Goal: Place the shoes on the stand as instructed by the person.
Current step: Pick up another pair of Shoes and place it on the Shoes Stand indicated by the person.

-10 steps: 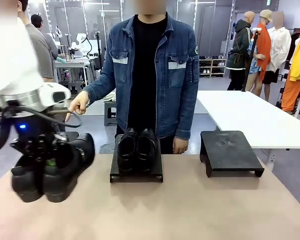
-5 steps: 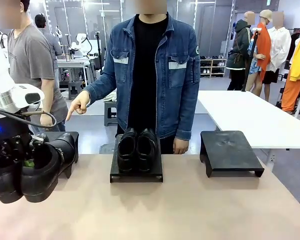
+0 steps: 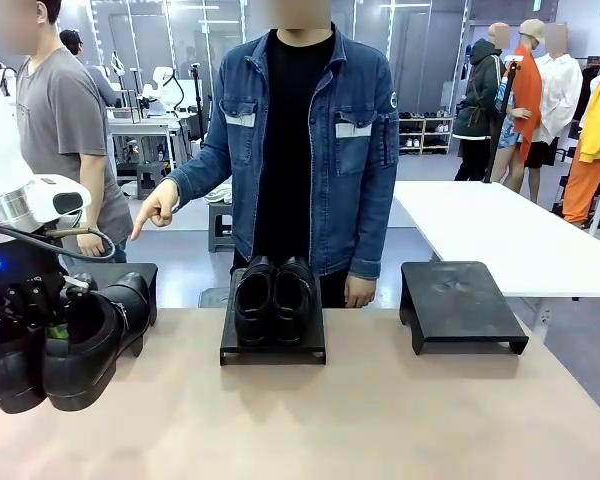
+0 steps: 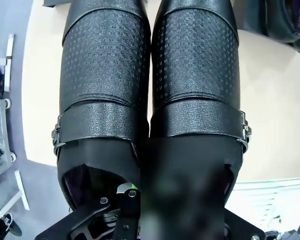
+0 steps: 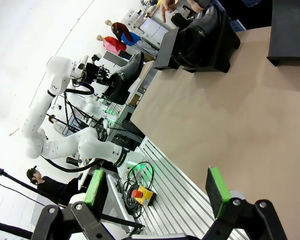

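The left pincer (image 3: 55,322) is clamped on a pair of shoes (image 3: 65,345), gripped together at their inner walls. The pair is held above the near left edge of the table (image 3: 380,420), heels toward the camera at the pincer and toes pointing away toward the left stand. In the left wrist view the two held shoes (image 4: 150,100) lie side by side and touching, each with a textured upper and a buckled strap; a green pad (image 4: 132,187) is seen between them at the collars.

The right pincer (image 5: 155,192) is wide apart and holds nothing; its green pads stand over the near edge of the table (image 5: 230,115).

Just behind the held pair, a left stand (image 3: 130,275) is partly hidden. A second pair of shoes (image 3: 274,298) rests on the middle stand (image 3: 272,350), heels toward the camera. A right stand (image 3: 460,300) sits at the far right of the table, well apart from the middle one.

The person (image 3: 300,140) stands at the far side behind the middle stand. One hand (image 3: 156,210) is pointed down toward the left stand; the other hand (image 3: 359,291) hangs by the table edge.
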You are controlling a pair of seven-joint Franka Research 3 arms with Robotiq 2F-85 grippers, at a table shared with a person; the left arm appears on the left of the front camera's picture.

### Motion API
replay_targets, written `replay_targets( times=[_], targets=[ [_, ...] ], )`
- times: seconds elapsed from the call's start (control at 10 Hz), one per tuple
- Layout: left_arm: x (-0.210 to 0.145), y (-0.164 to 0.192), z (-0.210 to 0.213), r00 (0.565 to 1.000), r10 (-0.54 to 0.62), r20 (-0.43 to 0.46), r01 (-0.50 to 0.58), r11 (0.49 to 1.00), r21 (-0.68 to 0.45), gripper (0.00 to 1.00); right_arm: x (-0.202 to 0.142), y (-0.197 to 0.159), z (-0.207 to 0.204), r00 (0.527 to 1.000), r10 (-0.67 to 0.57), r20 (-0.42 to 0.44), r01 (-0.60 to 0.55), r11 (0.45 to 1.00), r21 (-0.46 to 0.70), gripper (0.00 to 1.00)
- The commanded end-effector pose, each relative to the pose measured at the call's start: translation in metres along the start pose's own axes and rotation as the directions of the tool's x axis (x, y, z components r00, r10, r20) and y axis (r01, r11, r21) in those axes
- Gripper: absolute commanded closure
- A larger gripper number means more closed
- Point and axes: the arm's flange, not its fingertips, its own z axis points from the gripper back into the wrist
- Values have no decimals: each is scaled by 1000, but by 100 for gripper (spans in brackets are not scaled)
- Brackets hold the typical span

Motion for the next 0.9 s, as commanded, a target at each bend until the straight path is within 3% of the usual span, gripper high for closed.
replay_targets(
  times=[0.0,0.1,0.4,0.7,0.8],
  targets=[
    [1,1,7,1000,-11,17,11,1000,-3,100,1,0,2,1000,19,16,-20,1000,9,0],
    [0,0,0,1000,0,0,0,1000,0,93,1,0,2,1000,19,16,-20,1000,9,0],
    [56,18,2,976,20,219,-39,996,79,93,1,0,2,1000,19,16,-20,1000,9,0],
    [124,35,-10,959,-13,285,-32,988,154,93,1,0,2,1000,19,16,-20,1000,9,0],
    [141,38,-22,962,-16,271,-21,991,136,93,1,0,2,1000,19,16,-20,1000,9,0]
  ],
)
